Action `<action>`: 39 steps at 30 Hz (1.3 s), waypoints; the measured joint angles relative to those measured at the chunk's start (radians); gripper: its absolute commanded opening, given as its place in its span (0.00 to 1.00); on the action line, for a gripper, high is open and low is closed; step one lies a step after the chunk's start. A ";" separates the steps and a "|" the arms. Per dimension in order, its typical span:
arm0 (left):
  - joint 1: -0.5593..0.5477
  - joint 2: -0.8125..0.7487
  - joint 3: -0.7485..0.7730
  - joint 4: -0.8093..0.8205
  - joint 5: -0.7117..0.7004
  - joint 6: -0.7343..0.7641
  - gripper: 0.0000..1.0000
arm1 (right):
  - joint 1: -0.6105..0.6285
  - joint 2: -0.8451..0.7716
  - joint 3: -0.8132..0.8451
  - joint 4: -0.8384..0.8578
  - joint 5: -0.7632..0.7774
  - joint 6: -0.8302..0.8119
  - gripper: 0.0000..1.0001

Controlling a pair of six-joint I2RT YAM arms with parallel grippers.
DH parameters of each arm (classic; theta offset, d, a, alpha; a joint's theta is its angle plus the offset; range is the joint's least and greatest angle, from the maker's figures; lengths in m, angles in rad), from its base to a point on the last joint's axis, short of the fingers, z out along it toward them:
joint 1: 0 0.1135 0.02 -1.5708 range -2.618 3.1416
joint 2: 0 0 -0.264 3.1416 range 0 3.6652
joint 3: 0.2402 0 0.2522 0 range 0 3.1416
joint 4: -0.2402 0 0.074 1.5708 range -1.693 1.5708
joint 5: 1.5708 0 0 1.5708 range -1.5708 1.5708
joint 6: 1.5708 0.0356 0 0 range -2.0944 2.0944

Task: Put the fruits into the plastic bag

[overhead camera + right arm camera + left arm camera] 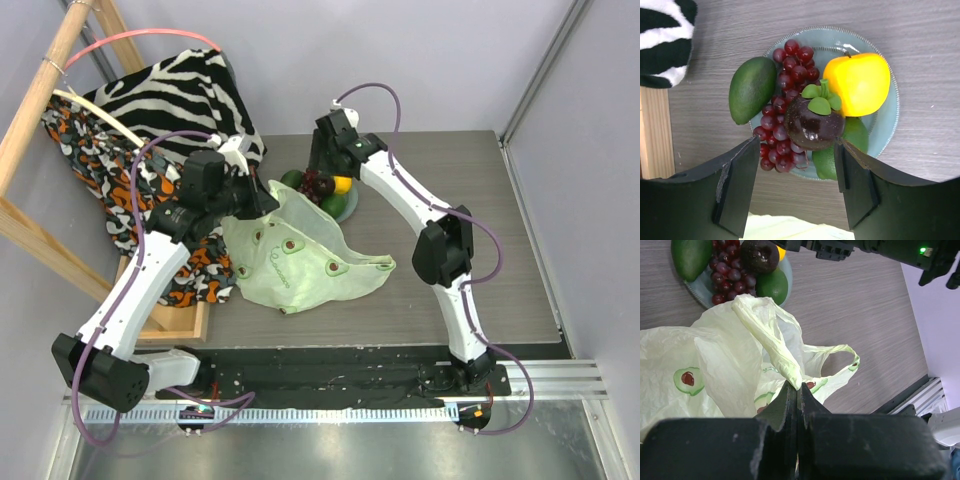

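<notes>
The fruits lie on a grey-blue plate (885, 125): green avocado (751, 89), dark red grape bunch (785, 95), yellow apple (857, 82), green lime (852, 137) and a dark purple round fruit (814, 125) on top. My right gripper (797, 172) is open just above the plate, its jaws either side of the purple fruit and grapes. The pale green plastic bag (295, 255) with avocado prints lies on the table in front of the plate. My left gripper (799, 390) is shut on a twisted bag handle (772, 337), holding it up.
A zebra-striped cloth (185, 90) and an orange patterned cloth (100, 160) hang on a wooden frame (30, 110) at the far left. The table's near edge has a black rail (330, 375). Grey walls enclose the back and right.
</notes>
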 measured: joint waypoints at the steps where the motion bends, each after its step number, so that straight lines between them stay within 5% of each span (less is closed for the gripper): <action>1: 0.000 0.000 0.000 0.000 0.000 0.000 0.00 | 0.002 0.012 0.014 -0.008 0.006 0.012 0.68; 39: 0.001 -0.018 -0.034 0.002 0.006 0.000 0.00 | 0.000 0.158 0.092 -0.087 0.038 0.117 0.74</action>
